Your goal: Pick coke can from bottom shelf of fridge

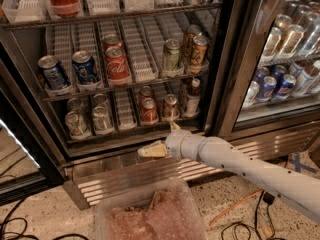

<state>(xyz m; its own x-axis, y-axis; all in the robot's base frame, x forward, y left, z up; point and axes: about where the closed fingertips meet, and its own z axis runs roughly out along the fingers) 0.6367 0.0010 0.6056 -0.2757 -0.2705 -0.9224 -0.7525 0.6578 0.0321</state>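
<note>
The coke can [148, 110], red with a silver top, stands on the bottom shelf [125, 134] of the open fridge [235, 69], in a white lane tray near the middle. A second red can stands right behind it. A darker brownish-red can [170, 107] is just to its right. My gripper [163, 138] is in front of the fridge, below the shelf's front edge and a little to the right of the coke can. It is open and empty: one finger [152, 150] points left, the other points up.
Silver cans [76, 124] stand at the shelf's left and a dark bottle [192, 96] at its right. The rack above holds Pepsi cans [85, 66] and another Coke can [116, 65]. A clear plastic bin [150, 214] and cables [235, 209] lie on the floor below.
</note>
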